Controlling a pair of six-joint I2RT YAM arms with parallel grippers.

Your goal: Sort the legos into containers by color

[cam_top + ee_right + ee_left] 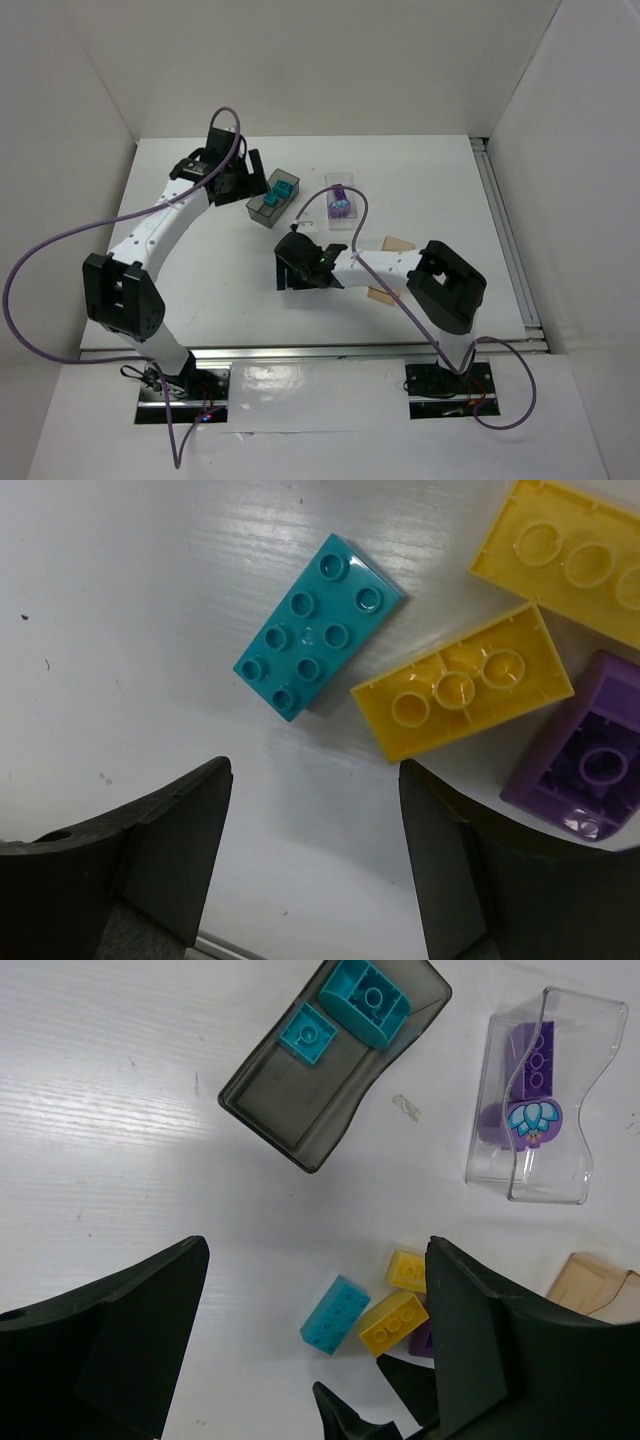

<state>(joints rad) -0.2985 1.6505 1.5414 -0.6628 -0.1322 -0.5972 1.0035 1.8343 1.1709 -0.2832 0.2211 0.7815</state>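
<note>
We judge the step in hand to be lifting the loose teal brick (320,625), which lies studs-up on the white table (120,600), skewed to our jaws. The right gripper (315,810) hovers just short of it, jaws spread and empty. To do this well, we should turn the wrist until the fingers face the brick's two long flanks, then come straight down. The upturned yellow brick (462,695) sits just beside it with only a thin gap, so the nearer finger must slip in without nudging that one. A second yellow brick (570,560) and a purple piece (585,760) crowd in behind. The teal brick belongs in the dark tray (300,1100), where two teal bricks already lie at one end.

The left gripper (315,1260) hangs above with its jaws wide apart, holding nothing.

The bricks are hard, glossy plastic with square edges, likely slick, so a centred pinch matters. The yellow one shows hollow tubes underneath. The dark tray is smoky and thin-walled, the clear tray (600,1060) holds purple pieces, and the tan tray (595,1285) only peeks in.
</note>
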